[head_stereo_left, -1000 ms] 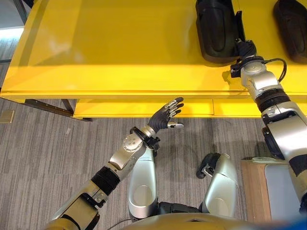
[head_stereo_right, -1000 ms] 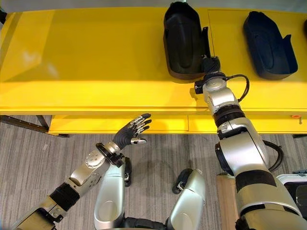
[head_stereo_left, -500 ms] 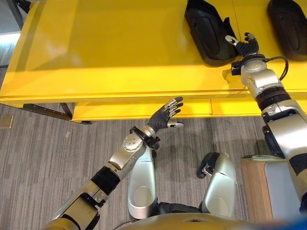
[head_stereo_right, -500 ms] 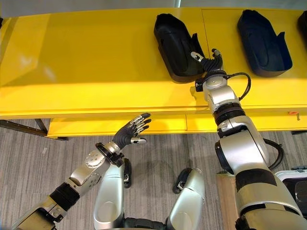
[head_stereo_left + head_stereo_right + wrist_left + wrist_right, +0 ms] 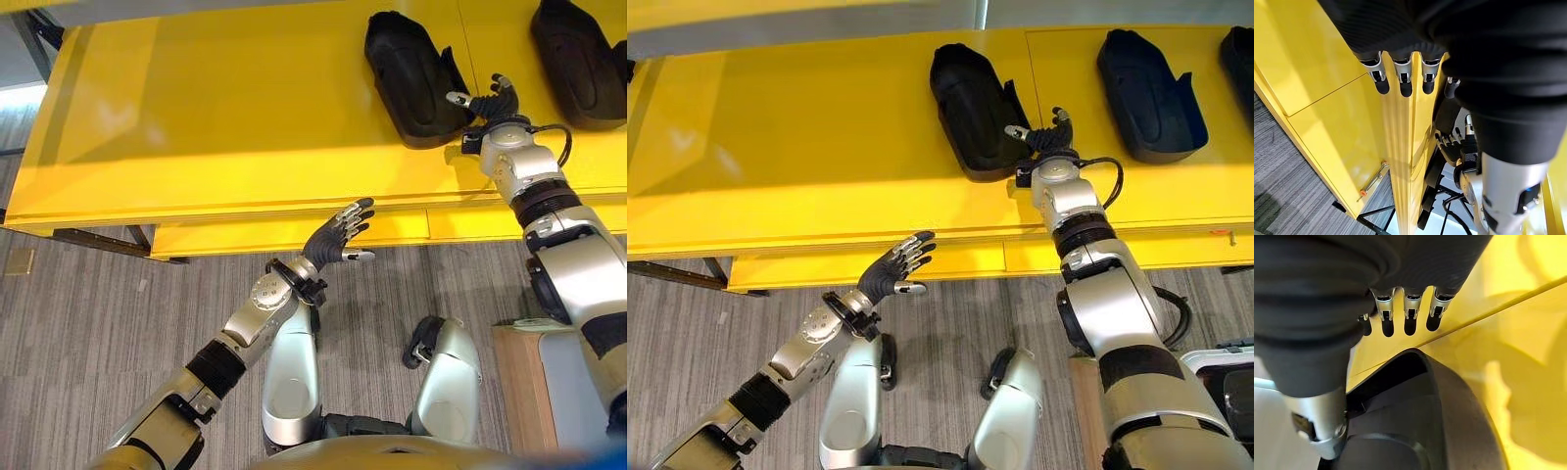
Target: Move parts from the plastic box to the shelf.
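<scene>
Left to right: the left robot hand (image 5: pixel 338 238) hovered with fingers extended and empty, in front of the yellow shelf (image 5: pixel 225 117). A black part (image 5: pixel 407 73) lay on the shelf; the right robot hand (image 5: pixel 487 101), fingers spread and released, sat just beside its near end. A second black part (image 5: pixel 1141 80) rested further right. At least three parts appeared delivered; the plastic box (image 5: pixel 1229 382) showed at the lower right, its contents hidden. One second before, the right robot hand was against the part; it had since let go and drawn back.

workshop: yellow shelf (image 5: pixel 245 108) (moulded black parts (image 5: pixel 407 73)), grey carpet (image 5: pixel 78 333).
</scene>
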